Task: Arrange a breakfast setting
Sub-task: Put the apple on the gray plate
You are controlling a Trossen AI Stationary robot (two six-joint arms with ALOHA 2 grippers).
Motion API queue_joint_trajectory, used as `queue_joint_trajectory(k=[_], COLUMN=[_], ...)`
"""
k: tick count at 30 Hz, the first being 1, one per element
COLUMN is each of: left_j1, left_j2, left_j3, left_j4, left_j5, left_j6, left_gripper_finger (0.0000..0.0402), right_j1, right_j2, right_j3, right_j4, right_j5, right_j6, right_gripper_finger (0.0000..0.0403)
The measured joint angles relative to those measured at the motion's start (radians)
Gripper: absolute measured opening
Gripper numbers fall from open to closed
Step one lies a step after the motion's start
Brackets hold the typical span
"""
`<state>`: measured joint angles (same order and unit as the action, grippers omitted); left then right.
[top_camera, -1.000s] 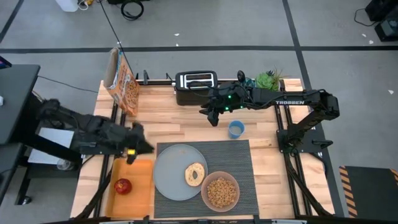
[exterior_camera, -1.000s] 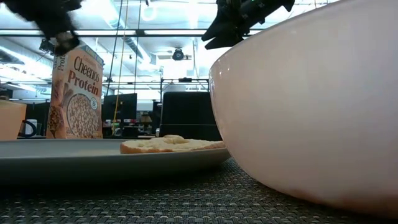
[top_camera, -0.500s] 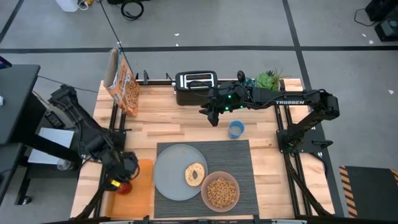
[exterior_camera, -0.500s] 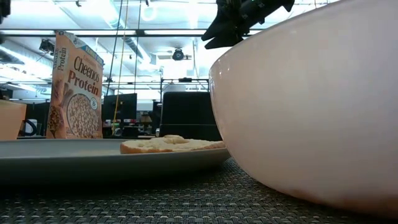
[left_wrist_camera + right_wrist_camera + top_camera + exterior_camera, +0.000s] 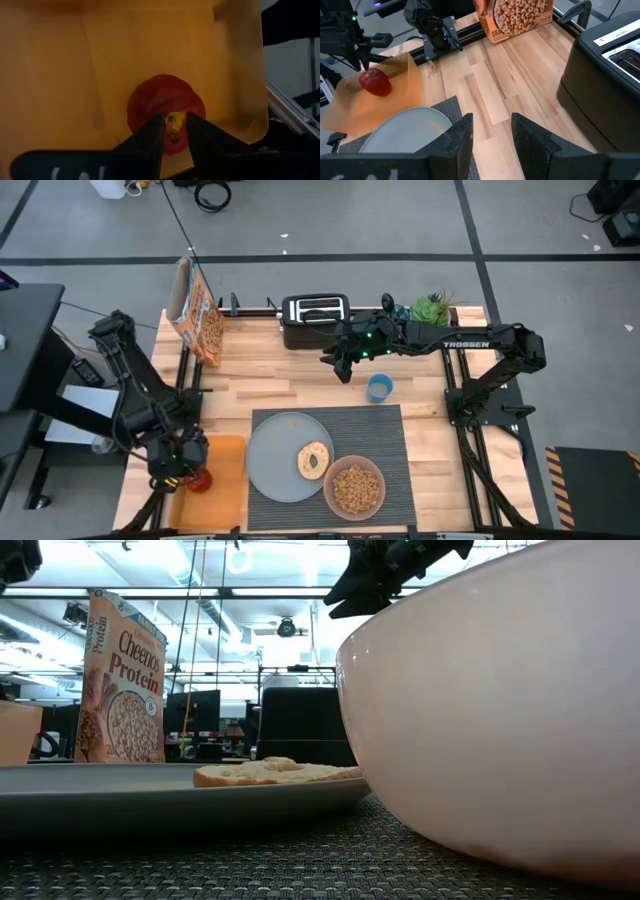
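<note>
table: light wooden slatted tabletop (image 5: 300, 380), one.
placemat: dark striped rectangular woven placemat (image 5: 385, 440), one, at the table's near centre.
tray: orange rectangular plastic tray (image 5: 228, 490), one, just left of the placemat.
plate: large round grey plate (image 5: 275, 465), one, on the placemat's left part.
toaster: black two-slot toaster (image 5: 315, 318), one, at the far edge, well apart from the setting.
cereal box: orange cardboard cereal box (image 5: 200, 315), one, upright at the far left.
bowl: pinkish-tan round bowl (image 5: 353, 488), one, filled with brown cereal (image 5: 355, 492), on the placemat beside the plate.
bagel: pale sliced bagel (image 5: 314, 460), one, on the plate's right side.
cup: small blue cup (image 5: 379, 388), one, just beyond the placemat.
apple: red round apple (image 5: 165, 112), one, not yet in the setting, on the tray.
spoon: none visible.
left gripper (image 5: 174, 125): directly above the apple, fingers narrowly parted over its top, not closed on it.
right gripper (image 5: 490, 131): waiting high near the toaster, fingers partly apart, empty.
risk: gap looks narrower than the apple; descending like this likely pokes it and rolls it on the tray.
</note>
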<state>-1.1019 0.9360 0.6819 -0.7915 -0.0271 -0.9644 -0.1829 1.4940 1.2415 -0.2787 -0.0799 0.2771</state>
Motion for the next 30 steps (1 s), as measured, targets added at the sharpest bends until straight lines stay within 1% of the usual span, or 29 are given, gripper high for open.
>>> queue_joint_trajectory(k=[8,15,19,23,30], left_j1=[-0.030,-0.053,-0.053,-0.053,-0.053], left_j2=[0.000,0.003,0.021,0.048,0.080], left_j3=[0.000,0.000,0.000,-0.001,-0.001], left_j4=[0.000,-0.025,-0.033,-0.033,-0.008], left_j5=[-0.014,-0.049,-0.037,-0.013,-0.012], left_j6=[0.004,0.006,0.007,0.008,0.008], left_gripper_finger=[0.0095,0.0136,0.0154,0.0150,0.0122], right_j1=[0.000,0.000,0.000,0.000,0.000], right_j2=[0.000,0.000,0.000,0.000,0.000], right_j3=[0.000,0.000,0.000,0.000,0.000], right_j4=[0.000,0.000,0.000,0.000,0.000], right_j5=[0.000,0.000,0.000,0.003,0.006], right_j6=[0.003,0.000,0.000,-0.009,-0.011], right_gripper_finger=[0.0141,0.0141,0.0141,0.0141,0.0141])
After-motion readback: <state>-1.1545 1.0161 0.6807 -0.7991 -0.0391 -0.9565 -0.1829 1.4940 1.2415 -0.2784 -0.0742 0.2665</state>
